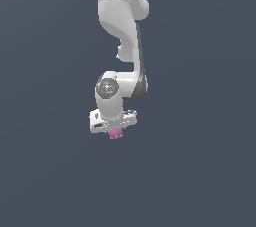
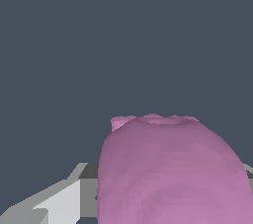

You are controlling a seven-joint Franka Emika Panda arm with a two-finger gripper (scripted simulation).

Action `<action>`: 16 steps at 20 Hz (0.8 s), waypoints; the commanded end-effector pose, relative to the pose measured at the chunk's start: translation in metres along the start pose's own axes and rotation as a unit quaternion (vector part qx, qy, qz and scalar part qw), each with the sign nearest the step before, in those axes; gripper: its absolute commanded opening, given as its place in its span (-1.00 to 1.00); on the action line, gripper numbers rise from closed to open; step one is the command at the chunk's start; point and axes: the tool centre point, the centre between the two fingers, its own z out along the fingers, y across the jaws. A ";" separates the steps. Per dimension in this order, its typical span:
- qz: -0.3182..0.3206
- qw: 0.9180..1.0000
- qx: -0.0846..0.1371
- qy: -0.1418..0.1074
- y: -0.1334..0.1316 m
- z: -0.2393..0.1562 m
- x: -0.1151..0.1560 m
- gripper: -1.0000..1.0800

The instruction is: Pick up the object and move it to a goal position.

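Pink-purple object (image 2: 173, 168) — lumpy, rounded — is filling the wrist view's foreground, sitting between the gripper's (image 1: 115, 132) fingers (image 2: 64, 203), which are pinching it; behind is plain grey.

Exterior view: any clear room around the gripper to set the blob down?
Plain dark surface shows on the exterior view's left, right and below the gripper. The only crowded strip is above, where the arm runs. The pink blob sits right under the gripper.
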 end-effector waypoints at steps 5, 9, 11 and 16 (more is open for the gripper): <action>0.000 1.000 0.000 0.000 0.000 0.001 0.000 -1.00; 0.000 1.000 0.000 0.000 0.000 0.001 0.000 -1.00; 0.000 1.000 0.000 0.001 0.000 0.000 0.001 -1.00; 0.000 1.000 0.000 0.001 -0.012 -0.007 0.001 -1.00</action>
